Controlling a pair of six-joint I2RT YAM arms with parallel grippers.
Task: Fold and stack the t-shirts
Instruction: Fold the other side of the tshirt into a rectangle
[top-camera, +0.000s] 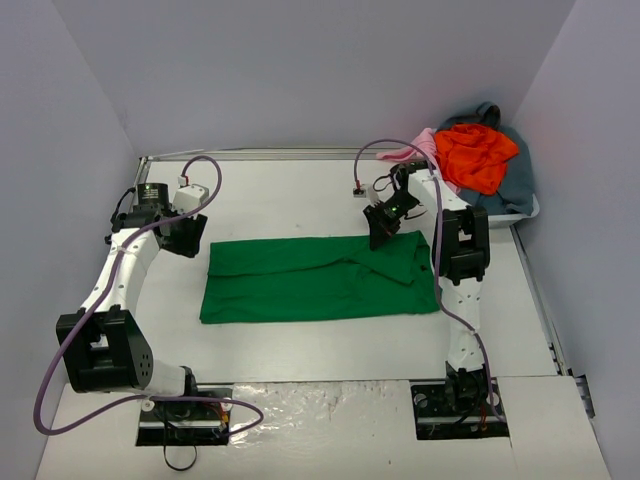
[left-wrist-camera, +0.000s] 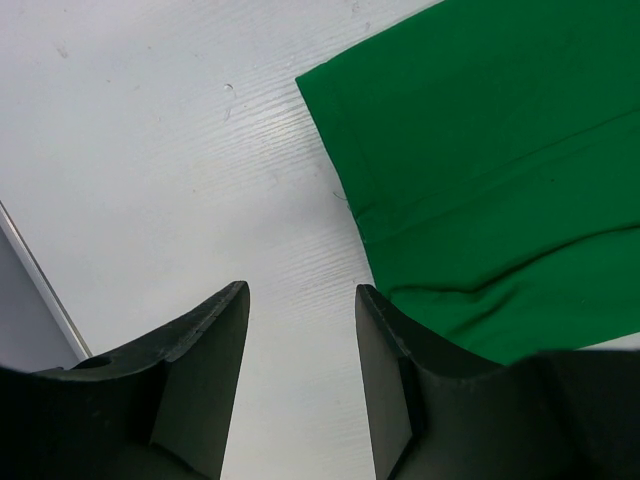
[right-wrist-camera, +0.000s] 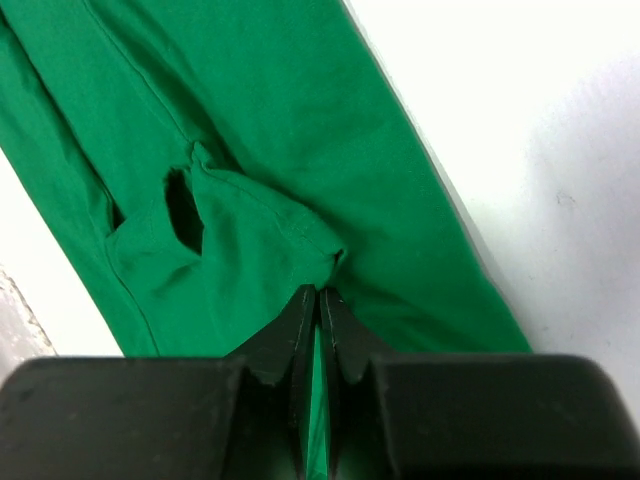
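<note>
Black fingers (right-wrist-camera: 290, 340) of my right gripper (right-wrist-camera: 318, 295) pinch a fold of the green t-shirt (right-wrist-camera: 260, 130). My left gripper (left-wrist-camera: 300, 290) hangs spread, shirt at two o'clock.

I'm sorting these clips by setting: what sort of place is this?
Probably a robotics lab cell, not a home: plain grey partition walls, arms bolted to a white table, a green t-shirt laid out.

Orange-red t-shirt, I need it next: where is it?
Top external view, far right corner: the orange-red cloth t-shirt tops a grey-blue cloth shirt, right of a pale pink shirt.
</note>
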